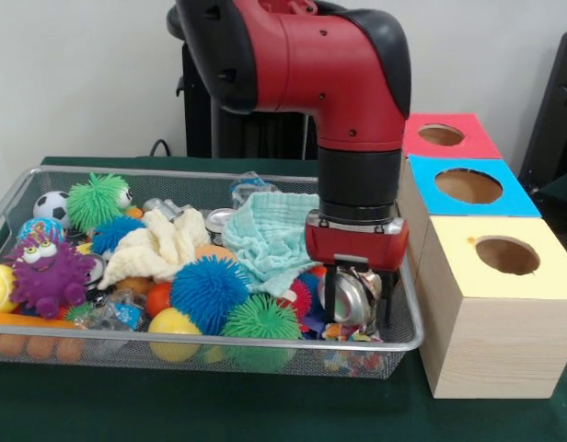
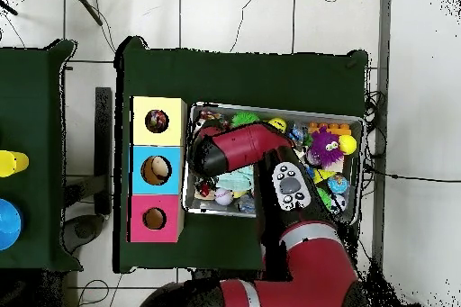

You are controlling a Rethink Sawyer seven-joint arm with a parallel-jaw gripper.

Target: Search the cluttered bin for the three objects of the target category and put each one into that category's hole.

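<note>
Bin (image 1: 394,343): wire mesh basket on the green table (image 1: 265,414), under and left of the pincer, heaped with toys.
Boxes: yellow-topped box (image 1: 504,304) just right of the pincer; blue-topped box (image 1: 468,187) and red-topped box (image 1: 446,135) behind it, each with a round hole.
Cloth: mint cloth (image 1: 270,235) just left of the pincer.
Pincer (image 1: 355,308): low over the bin's right end, open around a crumpled silver can (image 1: 350,296).

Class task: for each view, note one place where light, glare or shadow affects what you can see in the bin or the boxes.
Front view: glare shines off the crumpled silver wrapper at the pincer, and the box holes show lit tan wood inside. Overhead view: the red arm hides part of the bin.
</note>
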